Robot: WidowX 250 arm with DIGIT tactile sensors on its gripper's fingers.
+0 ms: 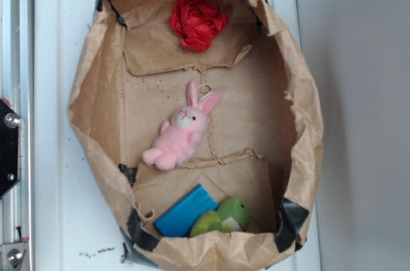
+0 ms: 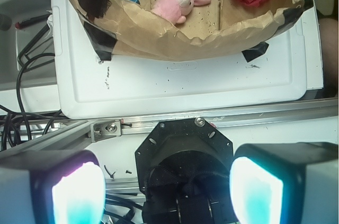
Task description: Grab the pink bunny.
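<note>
The pink bunny [image 1: 179, 133] lies on its back in the middle of a brown paper bag [image 1: 90, 111] with cut-down walls, ears pointing up-right. In the wrist view the pink bunny [image 2: 178, 3] shows small at the top, inside the paper bag [image 2: 175, 41]. My gripper [image 2: 167, 189] is far back from the bag, over the robot's black base, with its two glowing fingertips wide apart and nothing between them. The gripper does not appear in the exterior view.
A red rose-shaped ball [image 1: 198, 22] rests at the bag's far end. A blue block [image 1: 186, 212] and a green plush toy [image 1: 223, 218] lie at its near end. The bag sits on a white board [image 1: 54, 91]; cables [image 2: 26, 65] run beside it.
</note>
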